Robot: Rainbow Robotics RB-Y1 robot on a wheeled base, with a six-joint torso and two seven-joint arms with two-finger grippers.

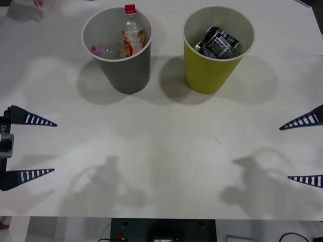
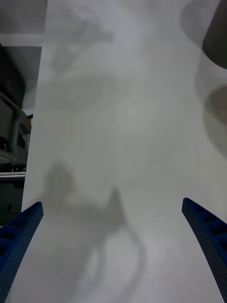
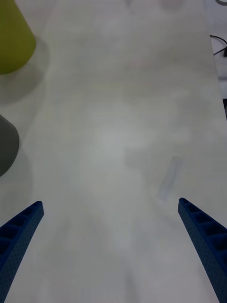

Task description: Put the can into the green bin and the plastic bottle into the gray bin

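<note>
Both grippers, left gripper (image 1: pixel 38 147) and right gripper (image 1: pixel 303 150), are idling open near the table (image 1: pixel 161 166) edge; plastic bottle (image 1: pixel 132 33) is sitting in gray bin (image 1: pixel 128 75), nothing needing regrasp.

No words or numbers can be read anywhere except "Y1" on the left gripper's mount. The plastic bottle (image 1: pixel 133 33) in the gray bin (image 1: pixel 121 50), at about 11 o'clock on the table, has an orange, yellow and red label, but its print is too small to make out. The dark cans (image 1: pixel 218 43) in the green bin (image 1: pixel 214 60), at about 1 o'clock, have white and red marks on them, and those cannot be read as letters either.
</note>
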